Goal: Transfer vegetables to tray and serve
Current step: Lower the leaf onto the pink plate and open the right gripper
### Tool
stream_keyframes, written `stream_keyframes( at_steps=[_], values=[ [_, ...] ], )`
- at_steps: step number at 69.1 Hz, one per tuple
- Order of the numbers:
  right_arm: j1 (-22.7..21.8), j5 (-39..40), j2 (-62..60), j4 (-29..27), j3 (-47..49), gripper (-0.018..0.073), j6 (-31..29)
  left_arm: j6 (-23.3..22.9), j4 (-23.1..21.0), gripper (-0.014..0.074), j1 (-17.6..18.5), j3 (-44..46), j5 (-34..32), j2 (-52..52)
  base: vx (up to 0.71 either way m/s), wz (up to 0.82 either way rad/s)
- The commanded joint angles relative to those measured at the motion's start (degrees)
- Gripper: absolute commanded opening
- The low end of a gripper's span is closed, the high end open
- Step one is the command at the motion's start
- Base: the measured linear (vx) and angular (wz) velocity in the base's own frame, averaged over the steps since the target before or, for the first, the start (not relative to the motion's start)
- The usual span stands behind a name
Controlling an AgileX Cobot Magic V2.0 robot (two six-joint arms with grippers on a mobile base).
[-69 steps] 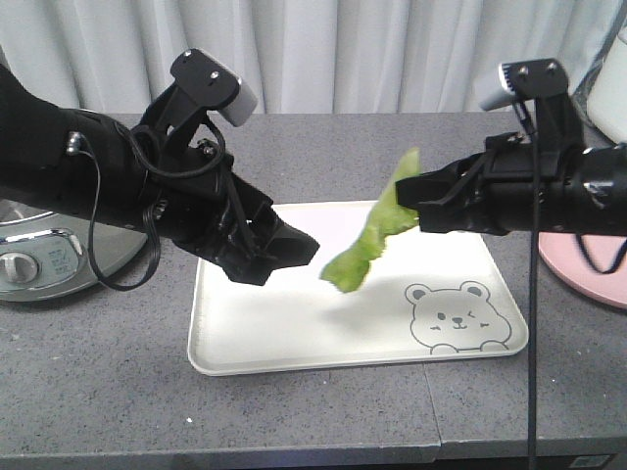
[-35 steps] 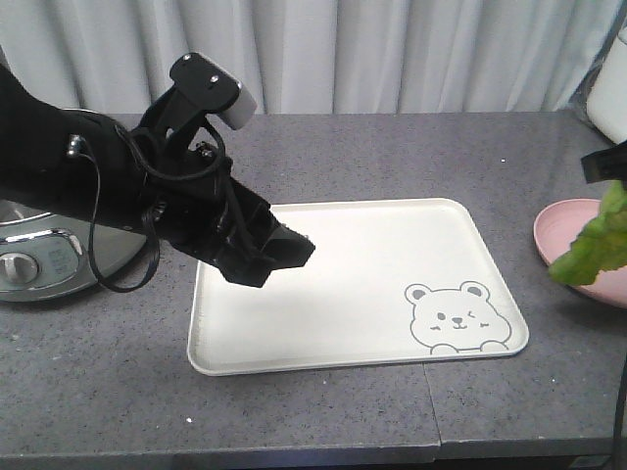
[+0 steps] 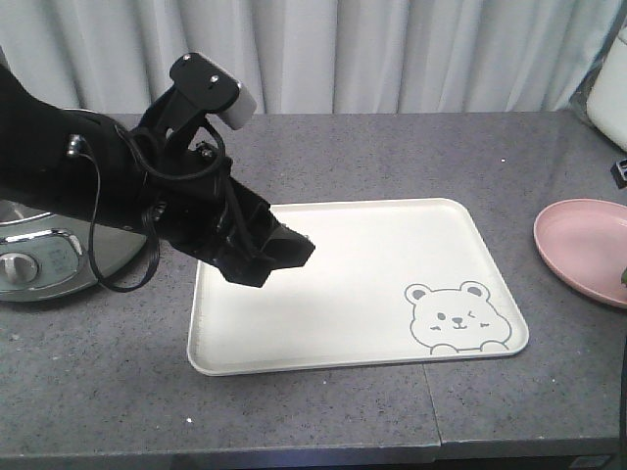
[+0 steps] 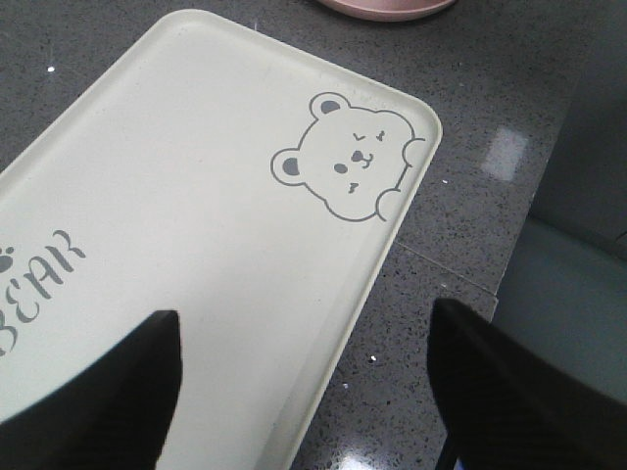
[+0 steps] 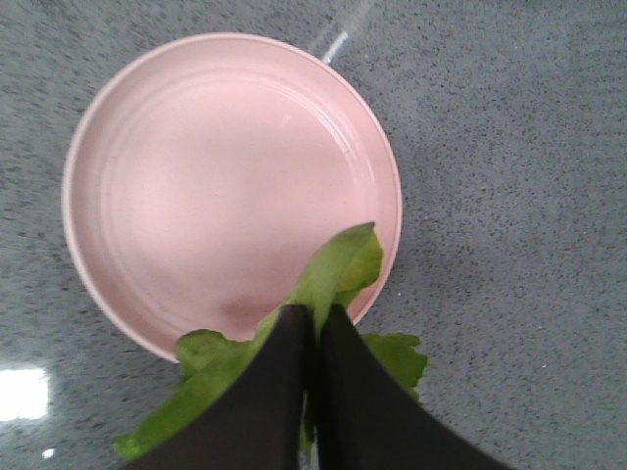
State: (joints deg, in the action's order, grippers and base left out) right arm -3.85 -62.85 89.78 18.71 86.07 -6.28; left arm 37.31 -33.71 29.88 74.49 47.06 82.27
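The left hand is spread wide, its two dark fingers far apart with nothing between them. It hangs over the left part of the tray, which lies mid-tabletop toward the front edge. It does not touch the tray.

The right hand is pinched tight on the vegetables. One green leaf juts past its fingertips over the rim of the pink plate, at the tabletop's right edge, well apart from the tray and the left hand. More leaf spreads to both sides of the fingers, which hide its middle. Whether the leaf touches the plate cannot be told. In the front view the right hand is almost wholly cut off at the right edge.
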Motion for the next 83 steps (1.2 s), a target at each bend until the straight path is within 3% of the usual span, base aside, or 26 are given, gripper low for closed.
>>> stream_keyframes(
  at_steps=[1, 27, 56, 83],
  values=[
    [-0.3, 2.1, 0.6, 3.3, 2.2, -0.0003, -1.5, -0.6, -2.2, 0.0499, 0.3, 1.7, -2.1, -2.0, 0.00, 0.00],
    [-0.3, 11.2, 9.9, 5.0, 2.2, 0.0031, -1.5, -0.6, -2.2, 0.0499, 0.3, 1.7, -2.1, -2.0, 0.00, 0.00],
    [-0.3, 13.9, 11.2, 2.6, 2.2, 0.0375, -0.8, -0.6, -2.1, 0.0499, 0.3, 1.7, -2.5, -2.0, 0.00, 0.00],
    [-0.3, 10.4, 3.1, 2.6, 2.2, 0.0381, 4.5, -0.6, -2.1, 0.0499, 0.3, 1.7, -2.7, -2.0, 0.00, 0.00]
  ],
)
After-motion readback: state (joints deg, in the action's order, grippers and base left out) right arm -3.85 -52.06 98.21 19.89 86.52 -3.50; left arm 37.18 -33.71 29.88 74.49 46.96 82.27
